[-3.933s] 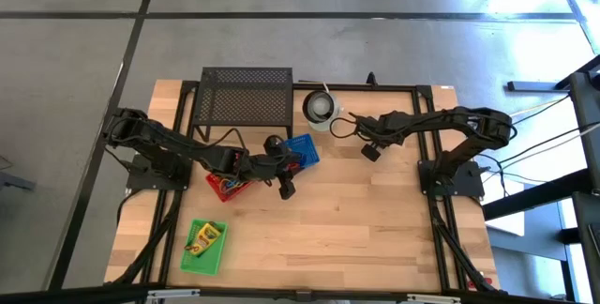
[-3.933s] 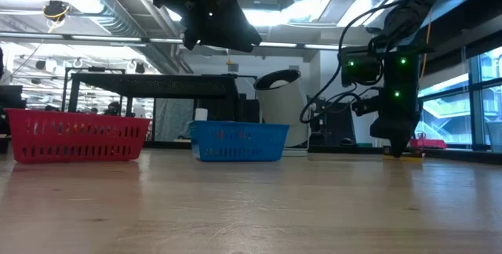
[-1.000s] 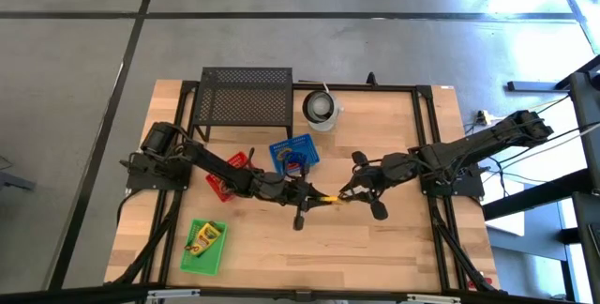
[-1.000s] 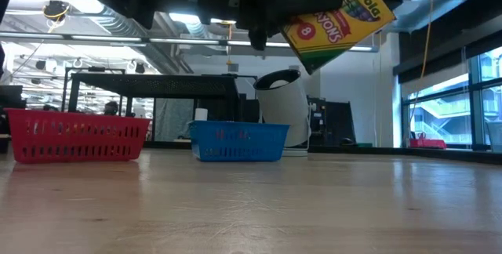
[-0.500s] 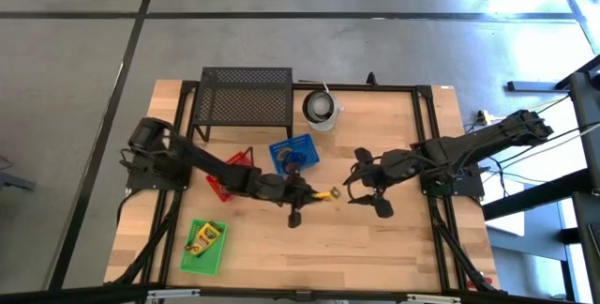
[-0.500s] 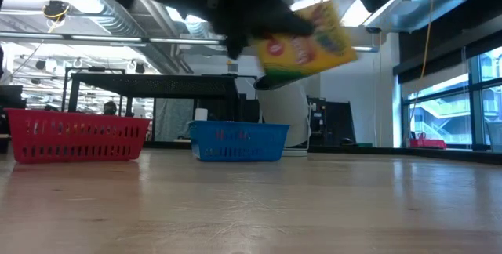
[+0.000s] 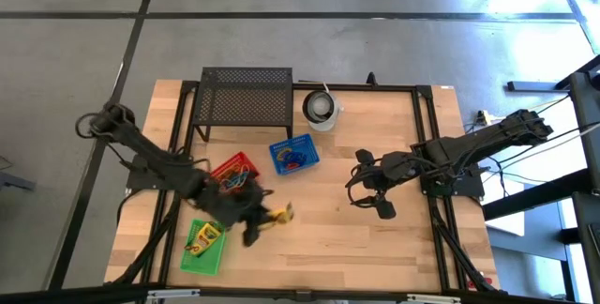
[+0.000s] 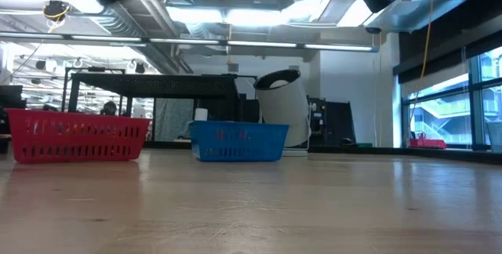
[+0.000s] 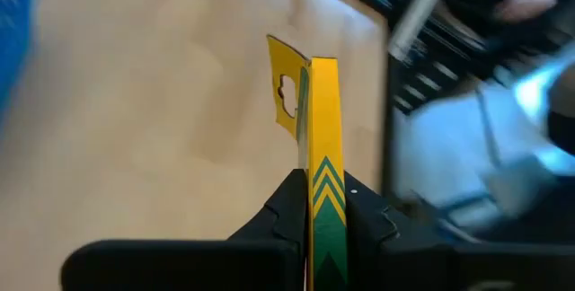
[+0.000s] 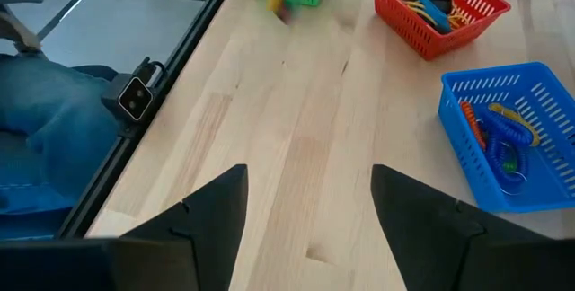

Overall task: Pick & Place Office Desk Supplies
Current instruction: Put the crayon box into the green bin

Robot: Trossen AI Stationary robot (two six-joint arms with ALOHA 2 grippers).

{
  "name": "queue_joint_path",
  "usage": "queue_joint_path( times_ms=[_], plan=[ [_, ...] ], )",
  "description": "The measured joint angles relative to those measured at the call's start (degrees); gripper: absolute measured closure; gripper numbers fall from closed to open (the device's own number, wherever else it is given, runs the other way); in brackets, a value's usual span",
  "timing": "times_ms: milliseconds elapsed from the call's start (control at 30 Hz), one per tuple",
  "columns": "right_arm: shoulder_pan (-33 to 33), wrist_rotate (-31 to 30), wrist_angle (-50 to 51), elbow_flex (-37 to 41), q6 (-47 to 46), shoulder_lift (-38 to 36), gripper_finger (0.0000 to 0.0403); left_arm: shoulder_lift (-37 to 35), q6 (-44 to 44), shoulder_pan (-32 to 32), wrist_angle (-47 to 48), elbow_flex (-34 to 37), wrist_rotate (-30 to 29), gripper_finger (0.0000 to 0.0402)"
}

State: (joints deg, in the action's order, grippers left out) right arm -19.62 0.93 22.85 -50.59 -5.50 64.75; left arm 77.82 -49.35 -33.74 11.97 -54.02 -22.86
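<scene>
Loops [image 10: 499, 138] in blue basket [image 10: 526, 111], crayon box [image 9: 323, 161] pinched by left claw [image 9: 322, 203], right claw [image 10: 305, 206] spread.

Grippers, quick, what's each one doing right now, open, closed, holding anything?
Left gripper: closed on the crayon box, held edge-up above the table.
Right gripper: open, holding nothing.

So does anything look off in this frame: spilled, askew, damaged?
Nothing spilled. One oddity: the crayon box pinched edge-on in the left gripper has its yellow top flap sticking open. The red basket, blue basket and green basket sit upright with their contents inside.
</scene>
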Motion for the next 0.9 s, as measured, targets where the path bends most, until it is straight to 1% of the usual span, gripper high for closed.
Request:
queue_joint_path(
  times_ms=[100,200,267,367,467,533,733,900],
  plan=[
    [0.0,0.0,0.0,0.0,0.0,0.0,0.0165,-2.2,-4.7,-6.5,1.9,0.0,-0.4,0.0375],
    [0.0,0.0,0.0,0.0,0.0,0.0,0.0165,-3.1,-12.3,-12.5,4.2,0.0,-3.3,0.0375],
    [0.0,0.0,0.0,0.0,0.0,0.0,0.0165,-3.1,-19.1,-15.9,6.6,0.0,-5.9,0.0375],
    [0.0,0.0,0.0,0.0,0.0,0.0,0.0165,-3.1,-31.4,-20.2,12.9,0.0,-8.6,0.0375],
    [0.0,0.0,0.0,0.0,-1.4,0.0,0.0165,-3.1,-44.6,-23.1,19.6,0.0,-13.5,0.0375],
    [0.0,0.0,0.0,0.0,-2.0,0.0,0.0165,-3.1,-49.8,-24.5,22.0,0.0,-15.5,0.0375],
    [0.0,0.0,0.0,0.0,-3.0,0.0,0.0165,-3.1,-58.5,-28.2,26.4,0.0,-10.2,0.0375],
    [0.0,0.0,0.0,0.0,-2.4,0.0,0.0166,-3.1,-65.8,-30.2,32.9,0.0,-4.7,0.0375]
  ],
)
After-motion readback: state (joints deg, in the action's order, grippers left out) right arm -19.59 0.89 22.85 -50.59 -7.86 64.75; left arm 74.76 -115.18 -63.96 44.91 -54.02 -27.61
